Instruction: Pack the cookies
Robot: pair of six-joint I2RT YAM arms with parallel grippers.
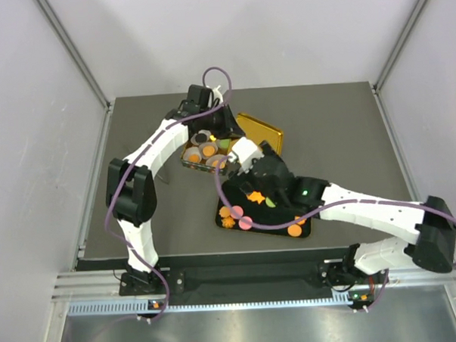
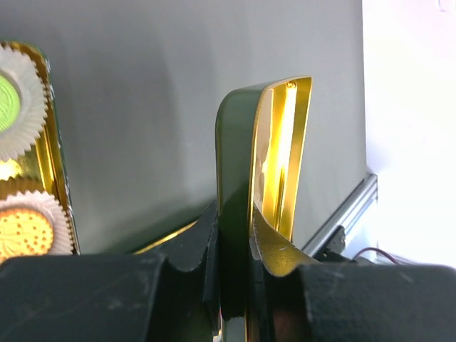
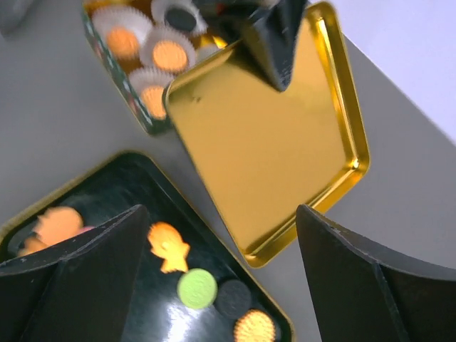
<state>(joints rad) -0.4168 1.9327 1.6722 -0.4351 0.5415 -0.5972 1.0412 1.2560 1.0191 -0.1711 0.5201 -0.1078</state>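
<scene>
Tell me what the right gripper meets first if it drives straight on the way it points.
Probably the gold lid, held by the left gripper: it fills the gap ahead of the right gripper. Depth is unclear; the black tray lies close beside.

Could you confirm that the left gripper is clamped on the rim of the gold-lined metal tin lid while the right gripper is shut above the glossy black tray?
Not quite: the right gripper is open, its jaws spread wide above the glossy black tray, as the right wrist view shows. The left gripper is indeed clamped on the rim of the gold-lined metal tin lid.
</scene>
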